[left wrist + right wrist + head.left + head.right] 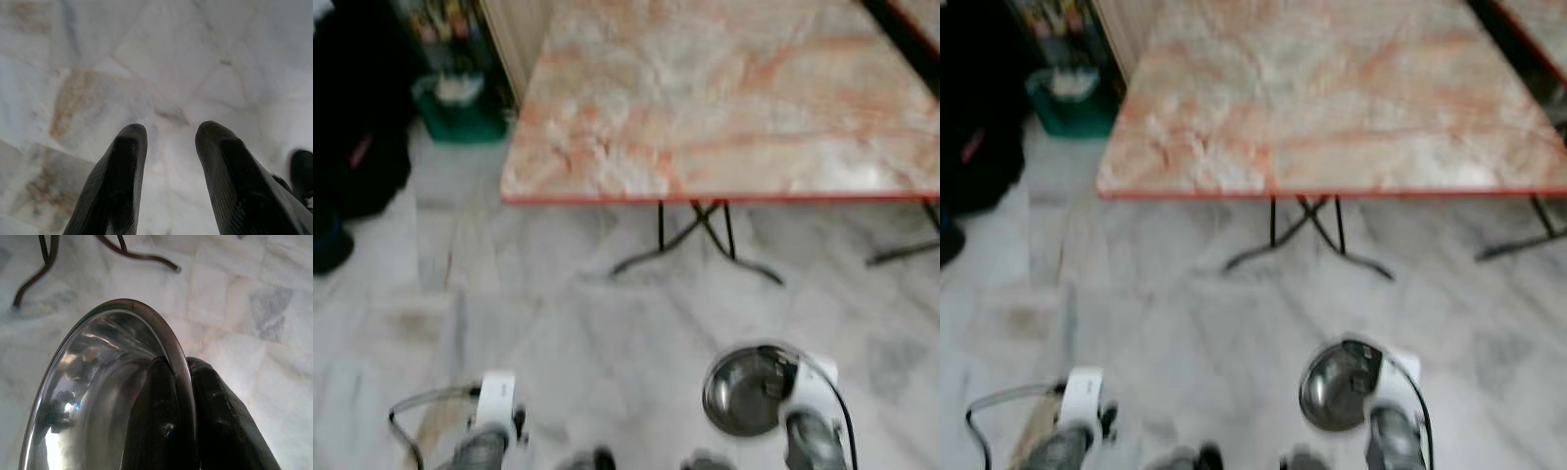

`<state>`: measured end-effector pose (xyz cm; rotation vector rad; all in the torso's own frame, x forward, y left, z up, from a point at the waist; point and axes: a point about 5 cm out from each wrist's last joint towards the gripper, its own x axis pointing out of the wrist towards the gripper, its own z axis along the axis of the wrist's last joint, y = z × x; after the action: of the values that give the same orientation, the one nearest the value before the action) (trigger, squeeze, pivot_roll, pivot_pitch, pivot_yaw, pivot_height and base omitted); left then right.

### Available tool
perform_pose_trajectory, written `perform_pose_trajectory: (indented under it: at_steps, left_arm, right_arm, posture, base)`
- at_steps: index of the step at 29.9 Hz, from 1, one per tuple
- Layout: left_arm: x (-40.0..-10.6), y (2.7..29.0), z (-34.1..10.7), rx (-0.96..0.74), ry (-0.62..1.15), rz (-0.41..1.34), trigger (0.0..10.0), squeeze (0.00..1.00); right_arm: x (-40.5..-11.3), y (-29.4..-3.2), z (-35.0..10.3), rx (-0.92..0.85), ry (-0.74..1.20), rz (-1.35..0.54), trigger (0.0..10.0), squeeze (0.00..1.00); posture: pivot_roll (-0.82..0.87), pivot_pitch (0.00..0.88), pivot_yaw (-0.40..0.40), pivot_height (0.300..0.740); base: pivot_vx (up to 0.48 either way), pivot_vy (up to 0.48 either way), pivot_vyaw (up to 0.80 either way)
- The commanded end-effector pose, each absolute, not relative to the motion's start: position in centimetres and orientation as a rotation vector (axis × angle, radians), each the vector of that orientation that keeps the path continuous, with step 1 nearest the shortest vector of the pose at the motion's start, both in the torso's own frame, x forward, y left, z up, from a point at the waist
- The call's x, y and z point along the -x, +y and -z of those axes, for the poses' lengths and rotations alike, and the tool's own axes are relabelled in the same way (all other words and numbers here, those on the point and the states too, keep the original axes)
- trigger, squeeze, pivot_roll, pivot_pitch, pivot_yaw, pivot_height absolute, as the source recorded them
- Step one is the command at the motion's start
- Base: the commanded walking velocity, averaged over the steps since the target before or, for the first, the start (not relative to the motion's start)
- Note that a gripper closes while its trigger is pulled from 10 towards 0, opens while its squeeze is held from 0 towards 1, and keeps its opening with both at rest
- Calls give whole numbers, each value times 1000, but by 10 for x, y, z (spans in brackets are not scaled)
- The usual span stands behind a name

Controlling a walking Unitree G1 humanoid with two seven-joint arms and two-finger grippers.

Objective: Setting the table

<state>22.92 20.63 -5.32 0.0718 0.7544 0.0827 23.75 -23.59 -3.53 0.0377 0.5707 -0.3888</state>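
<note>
We carry a steel bowl in our right tool, low and just in front of us, above the marble floor and well short of the bench. The right wrist view shows the hold plainly: one black finger sits inside the bowl, the other outside, and the thin rim is pinched between them. Our left tool hangs idle over the floor with its fingers spread and nothing between them.

We judge the bowl to be light, rigid and not fragile, so weight is no worry. Its polished wall looks slick, though, and a pinch at one point on the rim leaves the rest of the bowl hanging off to the side. It could swing or pivot around that point as we walk, or slip if the pinch eases. The rim is still the sensible place to take it, since the smooth curved wall offers nothing else to grip.

The bench top, pink-veined with a red edge, stands ahead on black folding legs. We should set the bowl down base first, well in from the edge.
</note>
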Motion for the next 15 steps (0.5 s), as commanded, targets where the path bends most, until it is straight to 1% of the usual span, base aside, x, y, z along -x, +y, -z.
perform_pose_trajectory:
  at_steps: [1,2,7,9,15]
  left_arm:
    - [-220,202,60,-61,792,-76,10000,0]
    - [-220,201,60,-60,791,-75,10000,0]
    - [-221,199,60,-53,789,-72,10000,0]
    - [-220,198,61,-53,796,-71,10000,0]
    - [-218,198,62,-50,806,-69,10000,0]
  right_arm:
    - [-236,-244,32,-25,545,407,10000,0]
    - [-240,-245,29,-28,518,412,10000,0]
    - [-248,-244,18,-13,436,373,10000,0]
    - [-253,-242,11,-2,373,329,10000,0]
    - [-253,-241,1,-41,294,243,10000,0]
  posture:
    - [-93,191,70,740]
    - [-93,191,71,740]
    - [-96,190,69,740]
    - [-96,191,67,740]
    - [-108,190,67,740]
  base:
    - [480,0,0]
    - [371,0,0]
    - [0,0,0]
    - [0,0,0]
    - [0,0,0]
